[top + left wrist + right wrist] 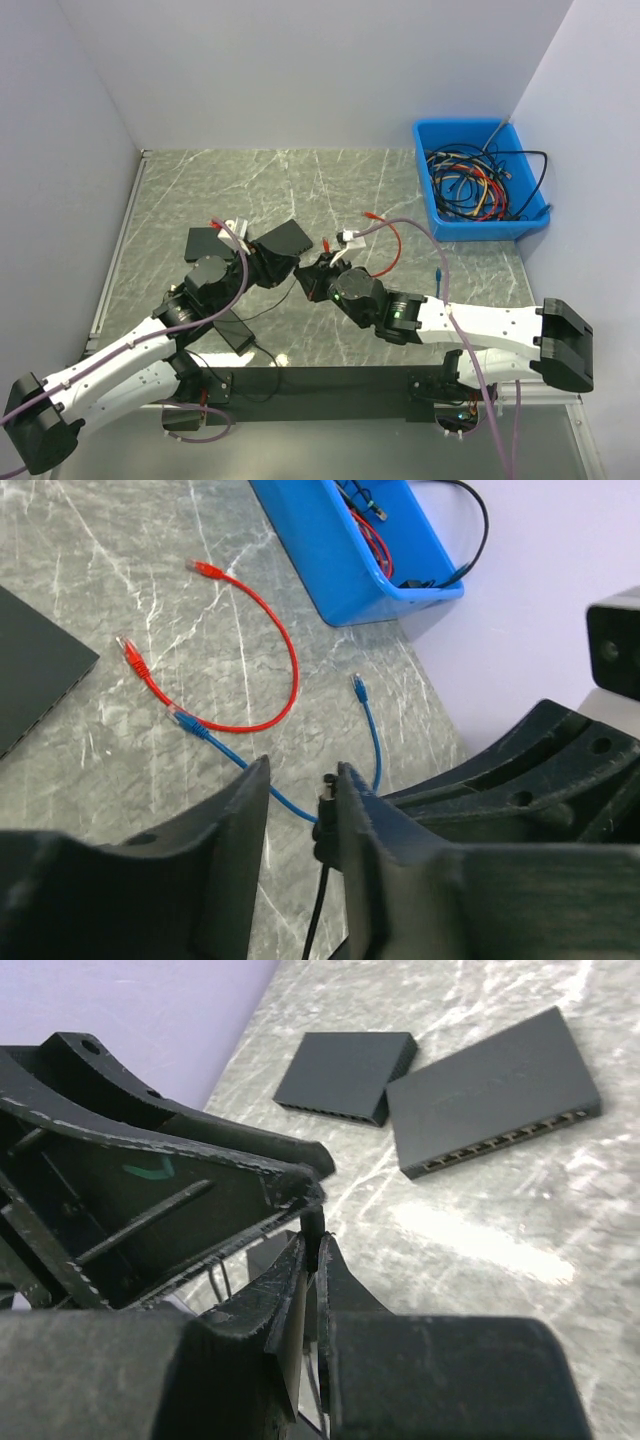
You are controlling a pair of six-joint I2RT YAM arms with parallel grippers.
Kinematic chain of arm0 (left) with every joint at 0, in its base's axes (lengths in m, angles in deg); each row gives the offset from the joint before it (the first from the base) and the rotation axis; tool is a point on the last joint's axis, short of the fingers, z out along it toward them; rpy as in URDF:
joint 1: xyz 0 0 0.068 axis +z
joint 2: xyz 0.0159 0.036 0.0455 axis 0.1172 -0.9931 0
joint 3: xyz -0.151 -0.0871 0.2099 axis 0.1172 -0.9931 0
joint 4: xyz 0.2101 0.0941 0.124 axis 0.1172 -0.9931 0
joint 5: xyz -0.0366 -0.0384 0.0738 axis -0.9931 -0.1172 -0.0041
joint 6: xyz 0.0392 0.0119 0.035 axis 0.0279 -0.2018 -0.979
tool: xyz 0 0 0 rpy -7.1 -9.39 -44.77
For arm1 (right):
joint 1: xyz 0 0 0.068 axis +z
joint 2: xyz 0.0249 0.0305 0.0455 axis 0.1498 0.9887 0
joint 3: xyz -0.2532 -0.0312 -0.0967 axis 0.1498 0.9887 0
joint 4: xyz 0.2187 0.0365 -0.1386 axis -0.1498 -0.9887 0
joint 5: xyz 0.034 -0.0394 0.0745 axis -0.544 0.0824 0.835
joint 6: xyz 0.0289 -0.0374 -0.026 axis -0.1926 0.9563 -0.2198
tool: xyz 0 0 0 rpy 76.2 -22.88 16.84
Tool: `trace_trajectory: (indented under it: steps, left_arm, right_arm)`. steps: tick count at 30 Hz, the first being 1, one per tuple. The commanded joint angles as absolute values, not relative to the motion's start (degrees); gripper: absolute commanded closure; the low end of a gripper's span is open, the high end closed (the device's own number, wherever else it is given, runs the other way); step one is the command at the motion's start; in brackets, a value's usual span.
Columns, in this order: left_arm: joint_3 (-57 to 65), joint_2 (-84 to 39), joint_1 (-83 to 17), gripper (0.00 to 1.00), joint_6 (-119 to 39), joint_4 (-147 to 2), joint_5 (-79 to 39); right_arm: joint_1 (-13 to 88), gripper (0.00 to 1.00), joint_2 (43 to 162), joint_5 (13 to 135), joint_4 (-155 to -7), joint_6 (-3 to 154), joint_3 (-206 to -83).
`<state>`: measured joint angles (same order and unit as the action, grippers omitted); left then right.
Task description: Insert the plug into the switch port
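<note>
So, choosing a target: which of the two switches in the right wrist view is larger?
The right-hand switch, wider with a longer port row; the smaller switch lies left, nearer the wall.

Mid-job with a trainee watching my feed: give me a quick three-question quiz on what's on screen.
1. True or false: the blue bin is empty.
2. Which loose leads lie on the table near the bin? A) a red cable and a blue cable; B) two green ones; C) one white one.
3. Fill in: the right gripper has its jaws closed on the end of a thin cable coloured ___.
Key: 1 false; 2 A; 3 black.
</note>
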<state>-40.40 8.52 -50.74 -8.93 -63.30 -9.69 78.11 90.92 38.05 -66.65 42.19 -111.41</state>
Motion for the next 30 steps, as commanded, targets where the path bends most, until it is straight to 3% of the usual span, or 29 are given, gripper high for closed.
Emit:
trace_trajectory:
  steps: [1, 2, 5, 9, 14, 22, 30]
  left_arm:
    - [-40.8, 7.8, -50.7, 0.6, -9.3, -62.5, -8.2]
    - [-40.8, 7.7, -50.7, 0.51, -9.3, -62.5, -8.1]
    - [-40.2, 7.0, -50.8, 0.37, -9.9, -64.0, -6.3]
    - [-38.3, 5.6, -50.7, 0.27, -12.3, -65.9, -1.7]
    - [-35.0, -0.5, -48.0, 0.17, -17.1, -65.0, 1.3]
    - [-25.8, -19.8, -32.4, 0.15, -16.2, -58.0, -11.3]
    - [-10.5, -43.5, -28.0, 0.2, -21.6, -53.4, -22.0]
  right_arm:
    - [78.2, 1.0, 87.8, 34.5, -67.5, 41.5, -109.7]
    - [78.2, 1.0, 87.5, 34.5, -67.9, 41.4, -109.4]
    - [78.1, 1.0, 86.9, 34.5, -70.9, 41.6, -109.4]
    - [77.0, 1.0, 86.9, 35.6, -78.2, 41.8, -109.8]
    - [70.2, 1.0, 85.3, 45.8, -80.0, 42.8, -107.1]
    - [58.3, 1.0, 96.0, 63.3, -86.2, 51.8, -113.6]
    - [54.7, 1.0, 109.3, 70.1, -89.3, 56.9, -122.7]
